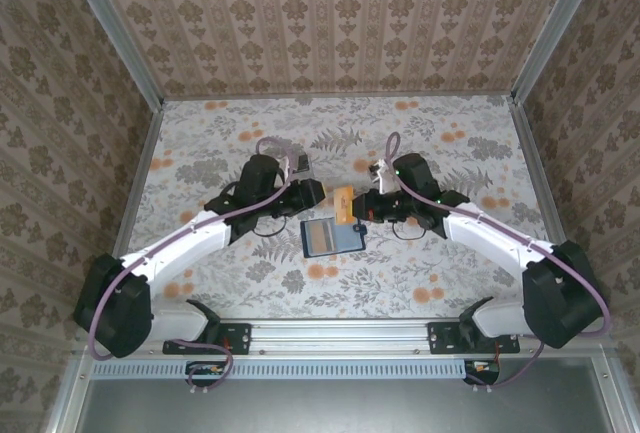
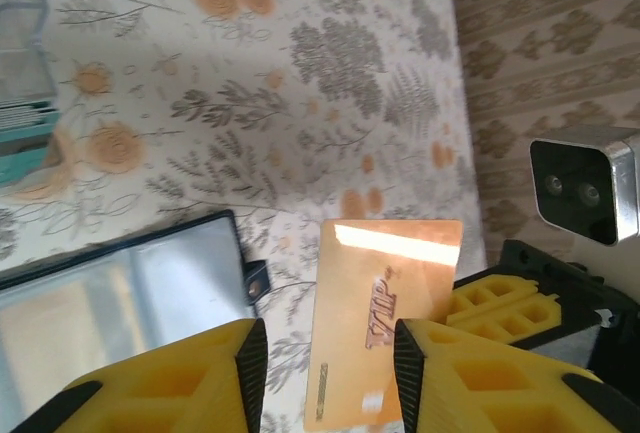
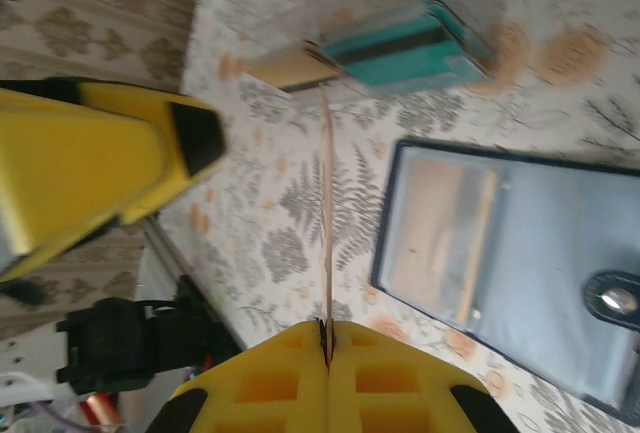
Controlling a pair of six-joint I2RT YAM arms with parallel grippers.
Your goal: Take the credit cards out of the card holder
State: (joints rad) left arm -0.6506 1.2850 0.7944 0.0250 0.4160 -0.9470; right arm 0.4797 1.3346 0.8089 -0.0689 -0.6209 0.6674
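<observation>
Orange card (image 2: 385, 323) is out of the wallet (image 1: 328, 236), held off the bench (image 1: 440, 143) by the right tool (image 3: 327, 331). Its pads are pinched tight on one edge; in the right wrist view the card shows edge-on, a thin straight line. Left tool (image 2: 330, 338) is spread apart w/ nothing in it, close to the card but not touching it, as far as I can tell. Wallet lies open & flat on the bench just beside the card, grey-blue inside up, between the two arms.

Handling, my guess:
- Card is light, stiff & glossy, so it slips easily. Pinch the flat faces near an edge, not the rim.
- Wallet looks soft & light and will prob. slide or lift if a card is tugged. Pin it w/ one tool, pull w/ the other.
- Can't tell if more cards are left in its slots.

Bench has a floral cover, grey leaves & orange blooms, and looks smooth. Clear tray (image 2: 25, 43) w/ teal cards (image 3: 405, 43) sits near the wallet. Walls (image 1: 340, 13) wear brown patterned paper, w/ metal rails at the corners.
</observation>
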